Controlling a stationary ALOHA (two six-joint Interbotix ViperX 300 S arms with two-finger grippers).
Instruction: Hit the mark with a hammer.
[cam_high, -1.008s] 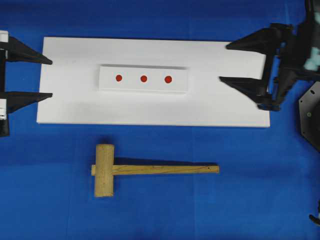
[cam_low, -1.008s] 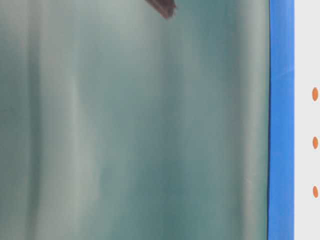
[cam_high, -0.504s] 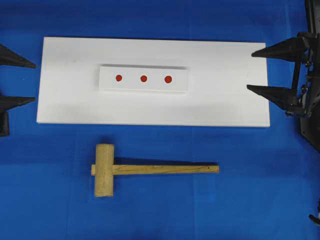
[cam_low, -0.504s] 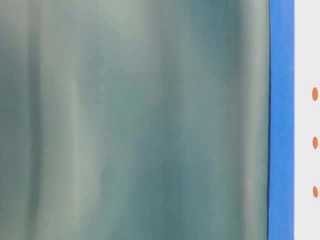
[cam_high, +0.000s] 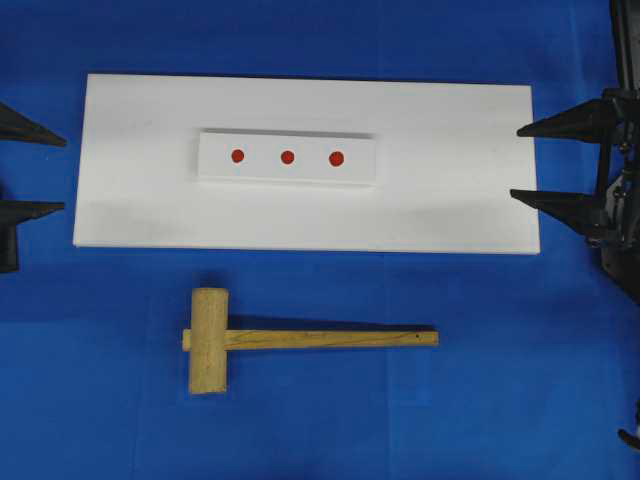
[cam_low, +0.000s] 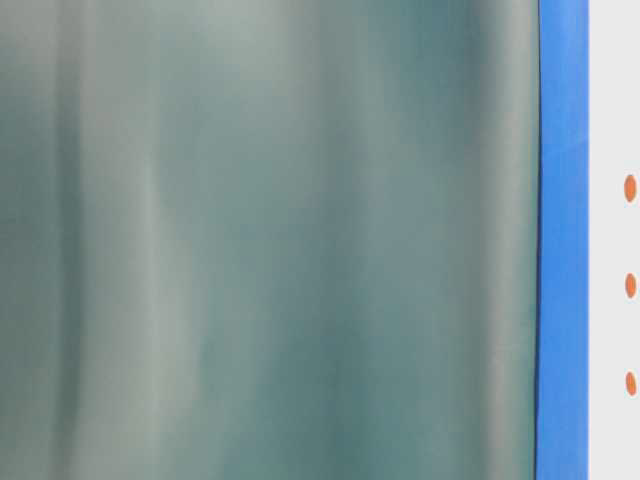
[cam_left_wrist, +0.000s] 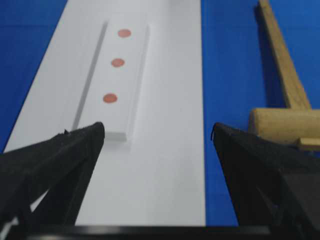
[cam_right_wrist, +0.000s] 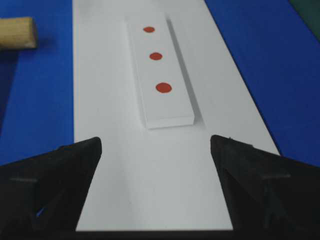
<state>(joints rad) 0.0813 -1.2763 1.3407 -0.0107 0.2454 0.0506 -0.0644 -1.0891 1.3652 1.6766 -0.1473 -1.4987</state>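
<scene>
Hammer (cam_high: 300, 339) is just lying flat on the blue mat below the white board (cam_high: 450, 200), head to the left, handle pointing right. Left gripper (cam_high: 28, 172) and right gripper (cam_high: 548, 160) are both spread wide, holding nothing. Looks like stiff, lightish wood, head-heavy, so I'd pinch the flat handle around midway, probably.

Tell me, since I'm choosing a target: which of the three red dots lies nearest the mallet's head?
The leftmost red dot in the overhead view. It sits almost directly above the wooden mallet head, while the middle and right dots lie further along toward the handle end.
</scene>
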